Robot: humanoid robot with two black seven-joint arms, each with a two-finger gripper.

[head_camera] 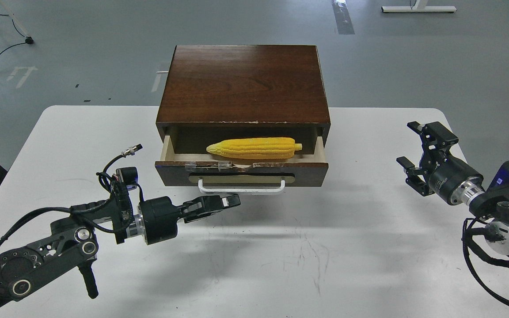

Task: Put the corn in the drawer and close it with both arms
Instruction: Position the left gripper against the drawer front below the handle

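Note:
The yellow corn (254, 148) lies lengthwise inside the drawer (312, 174), stub end to the right. The drawer stands partly open, its dark front with the white bar handle (241, 190) facing me. My left gripper (231, 201) has its fingers shut together, empty, with its tips right at the handle from the front left. My right gripper (410, 145) is open and empty, hovering well to the right of the drawer, apart from it.
The dark wooden cabinet (243, 84) holding the drawer stands at the back middle of the white table (325, 247). Grey floor with cables lies beyond the table's far edge.

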